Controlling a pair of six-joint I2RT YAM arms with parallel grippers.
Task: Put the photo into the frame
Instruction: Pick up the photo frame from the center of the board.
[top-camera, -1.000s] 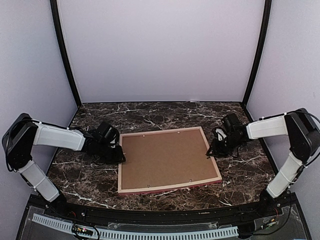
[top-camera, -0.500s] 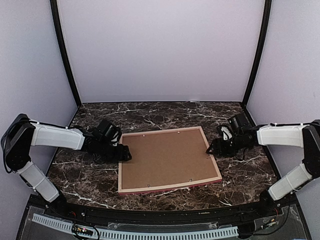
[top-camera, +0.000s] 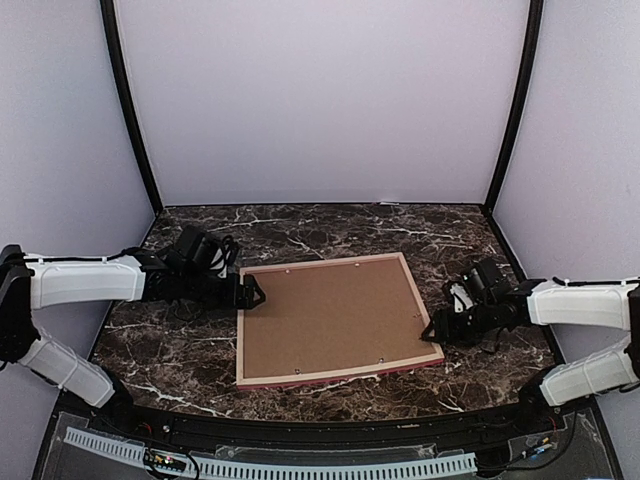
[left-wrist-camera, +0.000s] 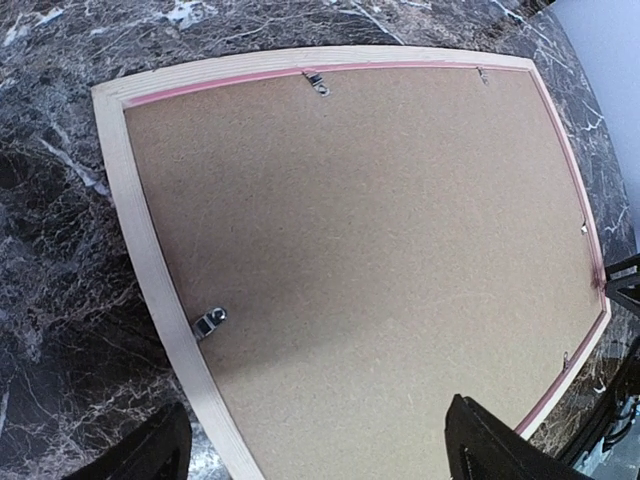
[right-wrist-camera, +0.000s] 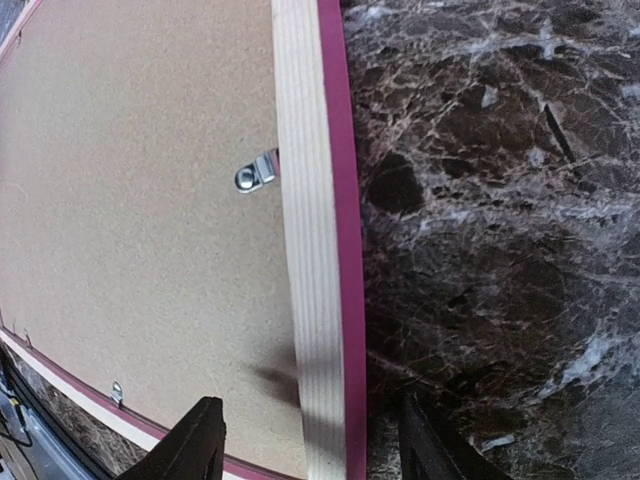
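Note:
The frame (top-camera: 240, 345) lies face down on the marble table, pale wood rails with a pink outer edge. A brown backing board (top-camera: 330, 315) fills it, held by small metal clips (left-wrist-camera: 208, 321). The photo is hidden. My left gripper (top-camera: 250, 293) is open at the frame's far left corner. In the left wrist view its jaws (left-wrist-camera: 320, 450) straddle the left rail (left-wrist-camera: 140, 230), one finger over marble, one over the board. My right gripper (top-camera: 432, 335) is open at the near right edge and straddles the right rail (right-wrist-camera: 305, 200) with nothing gripped.
Dark marble table (top-camera: 180, 350) surrounds the frame on all sides. Lilac walls and black corner posts (top-camera: 130, 110) close off the back and sides. A clip (right-wrist-camera: 257, 172) sits by the right rail. A black ledge (top-camera: 320, 440) runs along the near edge.
Both grippers have opened. The left one moved toward the far end of the left rail. The right one slid nearer along the right rail. The frame has stayed put.

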